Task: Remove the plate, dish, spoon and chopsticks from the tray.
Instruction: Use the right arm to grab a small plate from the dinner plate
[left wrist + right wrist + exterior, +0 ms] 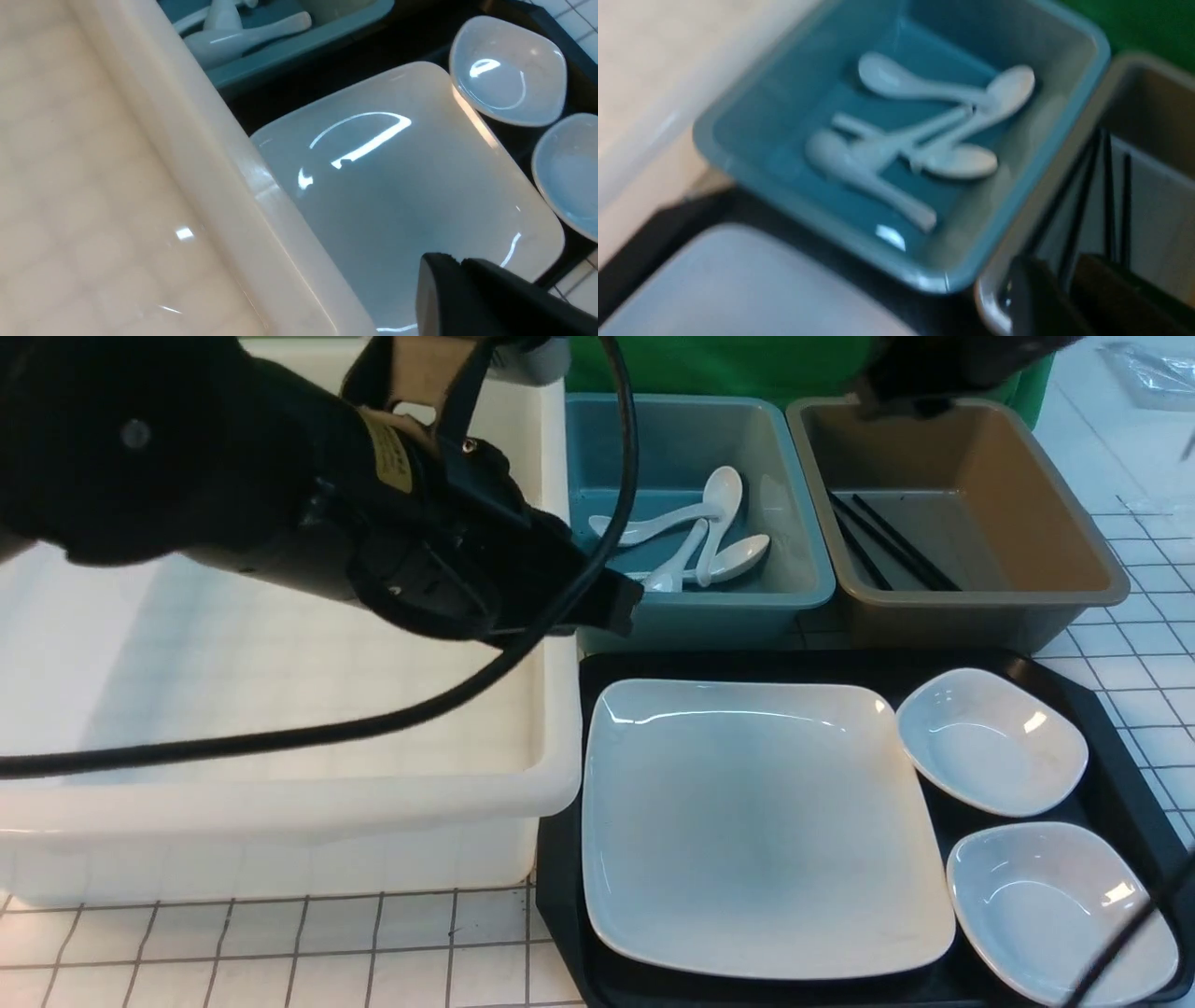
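Left gripper [621,607]: jaws pressed together and empty. The tips sit by the right rim of the white tub [551,775], in front of the near-left corner of the blue bin [803,590].
Right gripper [1057,273]: jaws slightly open and closing. It's over the brown bin [1111,583], with the black chopsticks [896,555] on the bin floor past the tips.
Plate [756,821] lies flat on the left of the tray [1116,728]. Far dish [994,742] and near dish [1060,910] are on the right, just beside the plate.
White spoons [719,523] are piled crosswise in the blue bin.
In the way: the tub rim is against the tray's left edge, and both bins are against its far edge.
Front view: the left arm and its cable [280,737] hide much of the tub, and the right gripper is cut off at the top. Left wrist view shows the tips meeting, plate behind. Right wrist view shows four sticks and the spoon pile from above.
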You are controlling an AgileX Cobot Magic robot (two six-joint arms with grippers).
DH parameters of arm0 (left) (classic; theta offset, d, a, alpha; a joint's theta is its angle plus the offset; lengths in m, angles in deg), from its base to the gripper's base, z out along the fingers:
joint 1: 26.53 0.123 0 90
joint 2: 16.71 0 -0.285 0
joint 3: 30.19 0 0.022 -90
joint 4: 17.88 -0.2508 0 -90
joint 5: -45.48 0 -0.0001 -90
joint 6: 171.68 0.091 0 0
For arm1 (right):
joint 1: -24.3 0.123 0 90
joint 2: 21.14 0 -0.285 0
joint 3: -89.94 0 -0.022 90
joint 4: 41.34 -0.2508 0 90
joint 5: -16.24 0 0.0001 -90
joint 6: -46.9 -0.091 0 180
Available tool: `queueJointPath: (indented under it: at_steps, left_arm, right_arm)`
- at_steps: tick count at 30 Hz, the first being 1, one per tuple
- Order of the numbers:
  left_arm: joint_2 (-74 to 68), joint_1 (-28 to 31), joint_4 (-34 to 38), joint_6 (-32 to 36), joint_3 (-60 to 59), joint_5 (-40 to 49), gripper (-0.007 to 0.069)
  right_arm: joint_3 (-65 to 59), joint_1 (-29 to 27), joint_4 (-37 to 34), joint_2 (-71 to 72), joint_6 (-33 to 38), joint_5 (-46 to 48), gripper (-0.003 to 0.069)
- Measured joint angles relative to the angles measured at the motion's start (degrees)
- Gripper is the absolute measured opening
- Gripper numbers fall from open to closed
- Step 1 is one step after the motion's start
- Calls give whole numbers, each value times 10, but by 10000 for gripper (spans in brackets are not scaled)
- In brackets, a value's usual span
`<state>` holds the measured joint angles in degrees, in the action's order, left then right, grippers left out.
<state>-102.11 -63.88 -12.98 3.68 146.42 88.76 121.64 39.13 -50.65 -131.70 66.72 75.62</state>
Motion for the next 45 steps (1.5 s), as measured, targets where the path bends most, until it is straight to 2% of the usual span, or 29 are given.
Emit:
queueJointPath:
  at_steps: [2,3,5,8,11,12,15,18,21,24,31,37,45]
  left_arm:
    - [5,0,57,62,0,24,-16]
    - [5,-1,57,67,0,24,-16]
    - [6,-11,102,111,0,62,-16]
    - [6,-33,114,131,0,101,-16]
    - [6,-83,115,138,0,127,-16]
    - [6,-83,115,138,0,127,-16]
    - [4,-126,109,141,0,131,-16]
    - [-1,-143,108,143,0,132,-16]
    - [-7,-147,107,143,0,131,-16]
    - [-13,-147,105,141,0,130,-16]
    - [-15,-148,103,133,0,125,-16]
    - [-15,-148,103,130,0,133,-16]
    - [-15,-148,103,130,0,135,-16]
  right_arm:
    - [-20,-17,12,48,-24,68,47]
    - [-24,-19,13,48,-26,68,47]
    - [-92,-25,19,104,-33,87,40]
    - [-188,-19,19,161,-33,94,57]
    - [-348,11,21,238,-34,87,174]
    - [-357,14,21,241,-34,87,174]
    - [-497,63,43,277,-40,39,347]
    - [-582,103,88,275,-80,-8,444]
    - [-629,122,121,266,-120,-61,490]
    - [-647,124,137,251,-148,-101,505]
    - [-652,126,152,194,-159,-169,511]
    - [-652,126,219,160,-233,-183,511]
    - [-652,126,230,144,-260,-213,498]
